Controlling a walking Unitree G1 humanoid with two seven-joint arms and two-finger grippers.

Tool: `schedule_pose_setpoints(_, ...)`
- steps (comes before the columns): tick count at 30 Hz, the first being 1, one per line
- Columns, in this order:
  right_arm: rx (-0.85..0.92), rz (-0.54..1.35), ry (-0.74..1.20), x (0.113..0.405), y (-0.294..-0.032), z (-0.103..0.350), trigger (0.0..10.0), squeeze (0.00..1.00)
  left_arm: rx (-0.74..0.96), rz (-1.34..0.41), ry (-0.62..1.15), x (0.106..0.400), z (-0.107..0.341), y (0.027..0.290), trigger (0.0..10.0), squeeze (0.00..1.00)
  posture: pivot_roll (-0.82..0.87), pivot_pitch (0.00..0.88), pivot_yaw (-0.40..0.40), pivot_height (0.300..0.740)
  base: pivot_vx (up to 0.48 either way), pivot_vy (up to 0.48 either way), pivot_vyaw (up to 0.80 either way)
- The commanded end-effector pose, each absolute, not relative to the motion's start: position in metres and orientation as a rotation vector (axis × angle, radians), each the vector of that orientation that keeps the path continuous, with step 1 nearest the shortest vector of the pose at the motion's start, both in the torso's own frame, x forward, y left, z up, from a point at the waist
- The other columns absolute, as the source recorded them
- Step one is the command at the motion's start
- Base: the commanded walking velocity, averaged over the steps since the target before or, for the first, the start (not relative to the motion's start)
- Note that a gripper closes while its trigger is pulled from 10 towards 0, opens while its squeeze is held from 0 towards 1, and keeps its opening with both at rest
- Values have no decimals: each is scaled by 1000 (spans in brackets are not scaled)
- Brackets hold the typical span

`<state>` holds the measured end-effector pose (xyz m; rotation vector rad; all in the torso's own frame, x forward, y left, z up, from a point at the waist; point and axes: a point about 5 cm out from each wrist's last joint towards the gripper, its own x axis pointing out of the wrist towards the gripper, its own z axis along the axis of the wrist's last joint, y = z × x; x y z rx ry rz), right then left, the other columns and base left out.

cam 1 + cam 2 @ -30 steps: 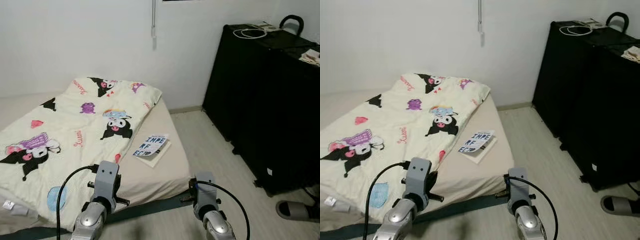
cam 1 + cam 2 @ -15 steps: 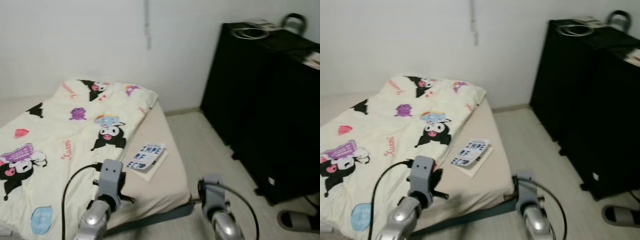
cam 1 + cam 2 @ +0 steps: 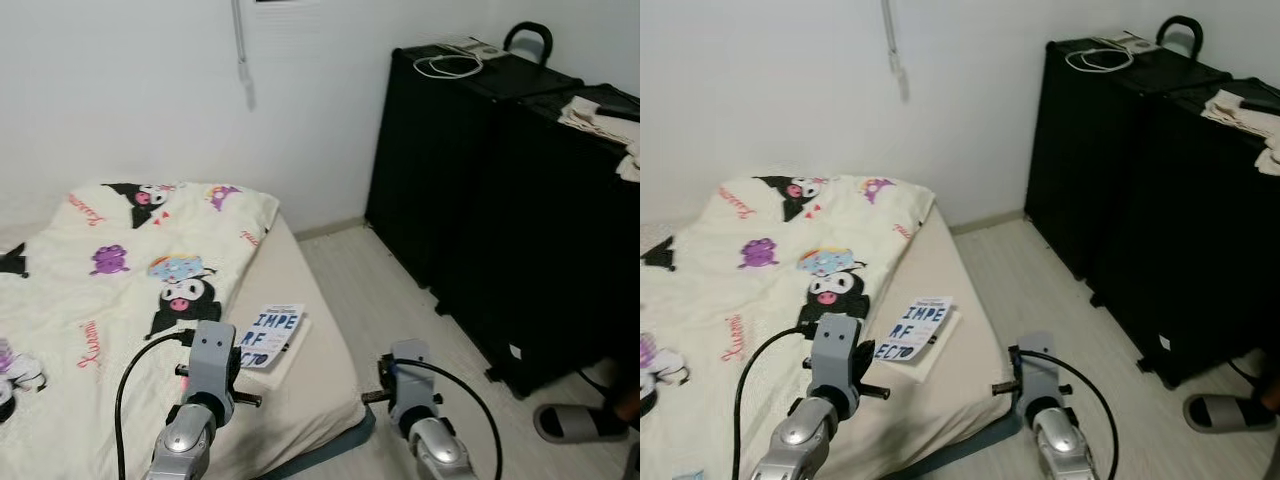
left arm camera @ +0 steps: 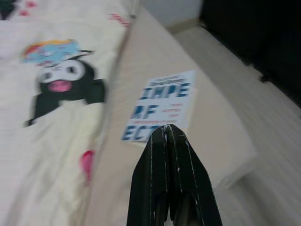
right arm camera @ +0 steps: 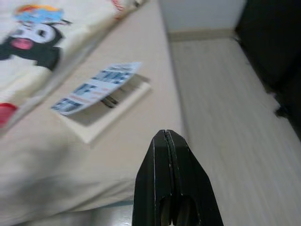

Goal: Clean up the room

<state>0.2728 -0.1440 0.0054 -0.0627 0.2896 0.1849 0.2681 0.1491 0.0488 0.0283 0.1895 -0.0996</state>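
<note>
Low beige mattress (image 3: 322, 352) with cream cartoon-print quilt (image 3: 120, 260) beside tall black cabinet (image 3: 500, 200). White book with blue lettering (image 3: 268, 335) lies on the bare mattress strip just beside the quilt edge. Left gripper (image 4: 168, 134) above mattress, near book, jaws together. Right gripper (image 5: 166, 139) jaws together, over mattress edge.

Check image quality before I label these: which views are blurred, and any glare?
Both eye views are sharp and evenly lit, the book title readable, the black cabinet lacking detail. Left wrist view is softly blurred beyond the left gripper. Right wrist view blurs the book too, behind the right gripper. No glare.
</note>
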Motion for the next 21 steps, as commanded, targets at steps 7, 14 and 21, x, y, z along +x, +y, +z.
schedule_pose_setpoints(7, -77, 232, 300, 273, -139, 6, 10000, 0, 34, -82, 219, 264, 43, 151, 10000, 0, -43, 103, -16, 737, 0, 0, 343)
schedule_pose_setpoints(14, -67, 244, 299, 273, -136, 6, 10000, 0, 40, -79, 216, 264, 45, 150, 10000, 0, -39, 103, -15, 737, 0, 0, 800)
schedule_pose_setpoints(21, -58, 256, 296, 273, -135, 7, 10000, 0, 39, -76, 211, 264, 45, 151, 10000, 0, -39, 107, -13, 737, 0, 0, 800)
